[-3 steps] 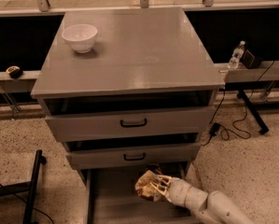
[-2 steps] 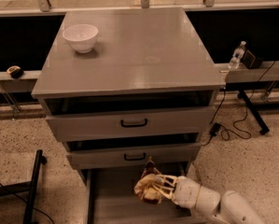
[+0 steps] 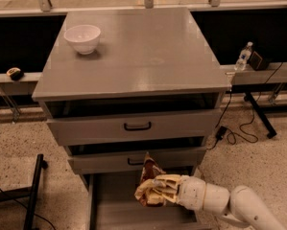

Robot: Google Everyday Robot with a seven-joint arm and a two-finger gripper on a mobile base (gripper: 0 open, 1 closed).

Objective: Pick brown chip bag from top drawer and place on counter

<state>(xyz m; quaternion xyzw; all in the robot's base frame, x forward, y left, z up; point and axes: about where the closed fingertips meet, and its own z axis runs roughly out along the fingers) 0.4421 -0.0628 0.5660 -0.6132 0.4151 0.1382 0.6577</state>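
I take the counter as the goal: its broad grey top offers plenty of bare room for a set-down. Just under the counter's front edge the top drawer stands slightly pulled out, its inside dark to me. Well below the counter, down near the floor, my gripper is clamped on the brown chip bag, which pokes up crumpled; I judge a long lift is needed. The arm runs out of frame. The white bowl sits at the counter's far left corner.
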